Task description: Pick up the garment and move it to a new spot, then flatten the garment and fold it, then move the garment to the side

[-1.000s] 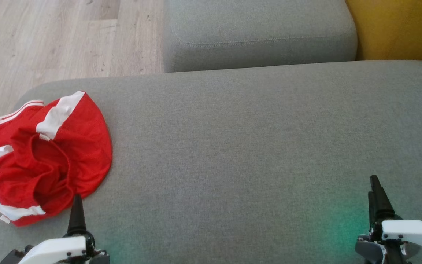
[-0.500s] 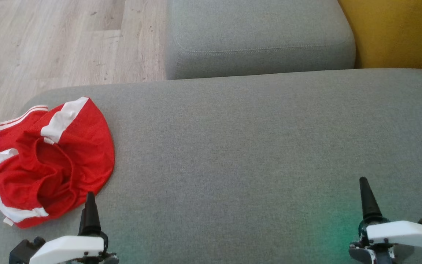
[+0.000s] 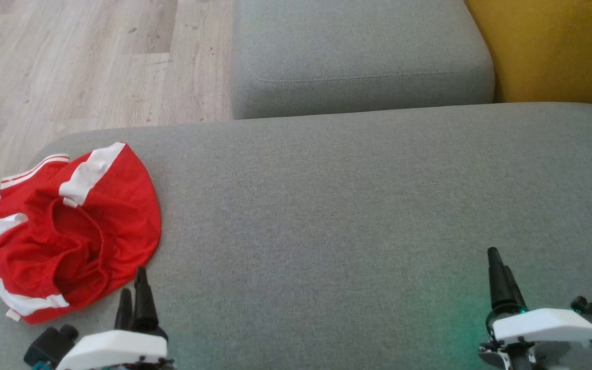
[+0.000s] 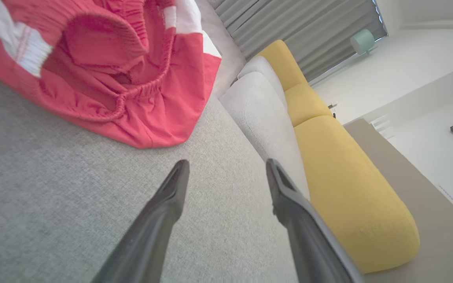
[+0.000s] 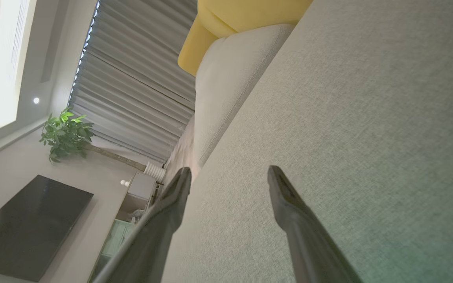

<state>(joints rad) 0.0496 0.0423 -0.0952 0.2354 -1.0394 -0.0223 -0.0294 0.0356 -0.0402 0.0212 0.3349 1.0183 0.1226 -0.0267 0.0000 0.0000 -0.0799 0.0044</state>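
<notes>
While the red garment (image 3: 70,231) lies crumpled at the seat cushion's (image 3: 352,205) left edge, I see my left gripper (image 4: 226,165) spread wide just beside it (not touching), right gripper (image 5: 228,171) likewise parted over the near-right corner.

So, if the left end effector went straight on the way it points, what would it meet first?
Probably the red garment: its near edge lies just ahead of the open left end effector, though whether it skims the grey cushion first is unclear.

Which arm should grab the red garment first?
Left. The left gripper is open just short of the crumpled red garment; the right gripper sits far across the grey cushion.
</notes>
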